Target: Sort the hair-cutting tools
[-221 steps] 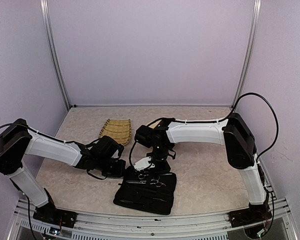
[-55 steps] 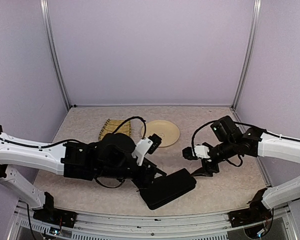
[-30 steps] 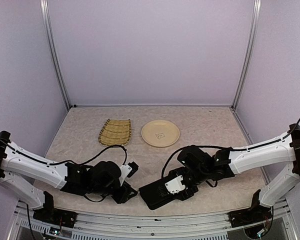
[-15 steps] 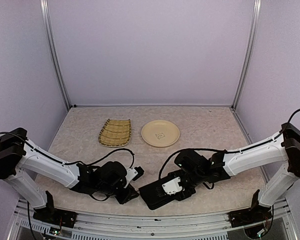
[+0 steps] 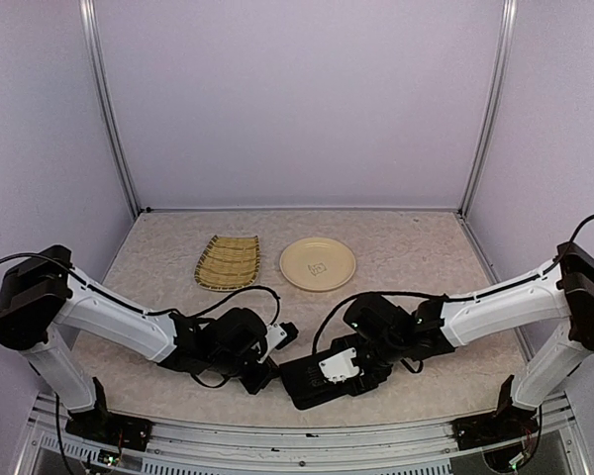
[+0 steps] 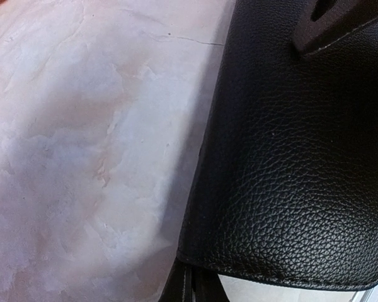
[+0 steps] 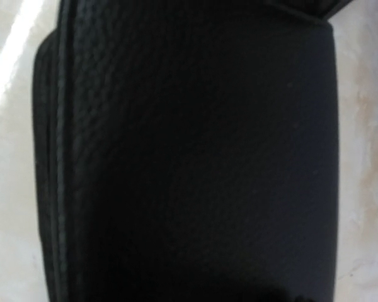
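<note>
No hair-cutting tools show in any view. A closed black zip case lies near the table's front edge. My left gripper sits at the case's left end. In the left wrist view the left gripper has its dark fingers pressed together at the corner of the case, with their tips hidden under the case's edge. My right gripper rests low over the top of the case. In the right wrist view the case fills the frame and hides the right fingers.
A woven bamboo tray and a round cream plate lie side by side at mid table, behind both arms. Purple walls close in the table on three sides.
My left gripper has slid right to the case's left end and shut. The right gripper has stayed on top of the case, which shifted slightly.
</note>
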`<state>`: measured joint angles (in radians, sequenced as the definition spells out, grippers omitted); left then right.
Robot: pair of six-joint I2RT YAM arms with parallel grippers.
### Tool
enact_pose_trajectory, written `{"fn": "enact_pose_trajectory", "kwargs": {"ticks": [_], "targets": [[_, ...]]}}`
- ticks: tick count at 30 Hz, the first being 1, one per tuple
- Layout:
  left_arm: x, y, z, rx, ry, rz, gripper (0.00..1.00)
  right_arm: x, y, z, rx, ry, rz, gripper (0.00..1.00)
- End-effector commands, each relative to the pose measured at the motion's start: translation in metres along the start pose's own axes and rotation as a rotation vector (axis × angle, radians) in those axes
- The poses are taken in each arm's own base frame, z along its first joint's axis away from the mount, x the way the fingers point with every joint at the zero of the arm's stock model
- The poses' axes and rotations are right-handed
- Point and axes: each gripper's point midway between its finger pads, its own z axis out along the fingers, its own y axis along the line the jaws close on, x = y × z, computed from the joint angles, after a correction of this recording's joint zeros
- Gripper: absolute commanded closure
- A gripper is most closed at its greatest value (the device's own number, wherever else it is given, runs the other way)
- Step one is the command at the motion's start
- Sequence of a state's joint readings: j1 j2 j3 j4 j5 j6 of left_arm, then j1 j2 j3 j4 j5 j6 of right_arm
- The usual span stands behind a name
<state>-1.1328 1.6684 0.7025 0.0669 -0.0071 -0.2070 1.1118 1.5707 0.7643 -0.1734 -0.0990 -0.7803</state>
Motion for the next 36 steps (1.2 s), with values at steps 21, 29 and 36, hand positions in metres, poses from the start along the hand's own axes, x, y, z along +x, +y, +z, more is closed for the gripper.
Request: {"fn": "enact_pose_trajectory", "kwargs": {"ticks": [21, 29, 36], "targets": [[0.010, 0.025, 0.005, 0.002, 0.061, -0.117, 1.00, 0.010, 0.025, 0.042, -0.056, 0.136, -0.026, 0.79], [0.059, 0.004, -0.009, 0.010, 0.157, -0.143, 1.00, 0.023, 0.029, 0.049, -0.083, 0.196, 0.015, 0.90], [0.054, -0.037, -0.022, 0.145, 0.108, -0.158, 1.00, 0.030, 0.021, 0.053, -0.067, 0.217, 0.058, 0.91]]}}
